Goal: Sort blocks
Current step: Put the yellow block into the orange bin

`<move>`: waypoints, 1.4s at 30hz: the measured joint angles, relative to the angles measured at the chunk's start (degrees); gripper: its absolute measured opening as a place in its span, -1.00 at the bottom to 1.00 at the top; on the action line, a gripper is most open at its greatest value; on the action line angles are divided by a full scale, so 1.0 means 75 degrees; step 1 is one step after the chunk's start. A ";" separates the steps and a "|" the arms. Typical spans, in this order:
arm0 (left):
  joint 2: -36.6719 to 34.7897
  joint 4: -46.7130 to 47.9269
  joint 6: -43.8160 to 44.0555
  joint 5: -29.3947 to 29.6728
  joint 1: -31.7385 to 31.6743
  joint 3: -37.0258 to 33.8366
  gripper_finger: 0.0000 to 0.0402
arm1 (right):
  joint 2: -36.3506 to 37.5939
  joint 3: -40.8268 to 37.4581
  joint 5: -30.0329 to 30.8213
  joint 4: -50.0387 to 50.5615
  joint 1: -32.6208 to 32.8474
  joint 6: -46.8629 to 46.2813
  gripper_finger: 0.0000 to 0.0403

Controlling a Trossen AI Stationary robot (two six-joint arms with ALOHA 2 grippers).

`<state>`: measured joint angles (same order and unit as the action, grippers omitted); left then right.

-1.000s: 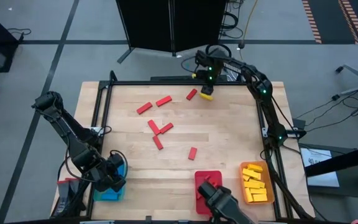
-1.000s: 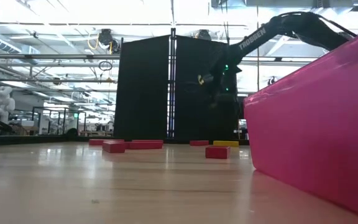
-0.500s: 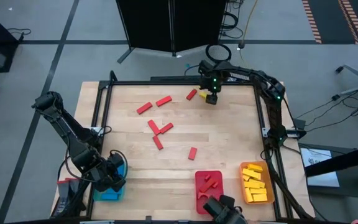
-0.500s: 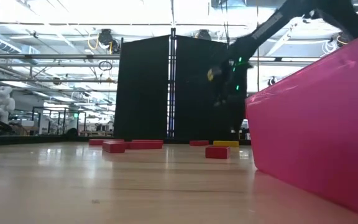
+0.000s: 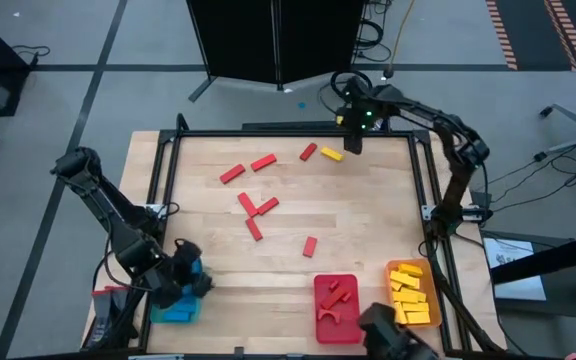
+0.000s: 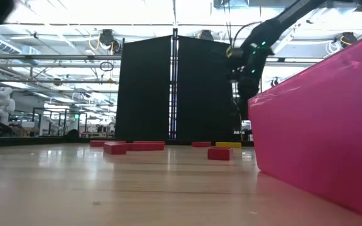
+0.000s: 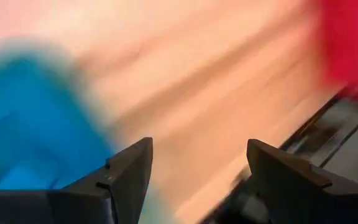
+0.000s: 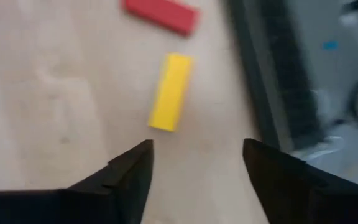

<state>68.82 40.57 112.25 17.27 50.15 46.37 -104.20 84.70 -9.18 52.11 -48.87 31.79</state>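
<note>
On the wooden table we count 7 loose red blocks and 1 loose yellow block, all lying flat. The yellow block sits near the far edge, just beside a red block. 2 red blocks lie left of that pair, 3 cluster near the middle and 1 lies alone closer to the trays. There are 3 trays along the near edge: a blue tray at the left, a red tray holding about 3 red pieces, and an orange tray stacked with yellow blocks. We can read no writing anywhere.

The right gripper hangs above the far edge beside the yellow block, fingers apart and holding nothing. The left gripper hovers at the blue tray, fingers apart and empty too.
</note>
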 joint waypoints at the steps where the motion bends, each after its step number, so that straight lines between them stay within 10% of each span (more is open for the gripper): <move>1: 0.0000 -0.0106 -0.0001 0.0569 -0.0156 0.0003 0.31 | 0.0219 -0.0117 0.0179 -0.0144 -0.0042 0.0004 0.15; 10: -0.0206 -0.0717 -0.2791 0.1935 -0.3679 0.0003 -0.23 | 0.2006 -0.0541 0.0598 -0.0168 -0.0074 -0.0345 -0.92; 18: -0.0213 -0.4034 -0.7178 0.1251 -0.6425 0.0003 -0.95 | 0.2045 -0.1993 -0.0179 -0.1658 -0.0416 -0.1025 -1.00; 28: -0.0216 -0.5530 -0.8032 0.1154 -0.7462 0.0003 -0.94 | 0.1803 -0.4058 -0.2061 -0.5165 -0.0591 -0.2718 -1.00; 42: -0.0216 -0.5513 -0.8246 0.1155 -0.7541 0.0003 -0.94 | -0.0327 -0.2072 -0.1864 -0.2998 -0.0042 -0.1785 -1.00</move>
<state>67.20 -0.78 50.40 25.94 -6.42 46.39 -106.65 69.16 -23.16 29.63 -49.19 18.41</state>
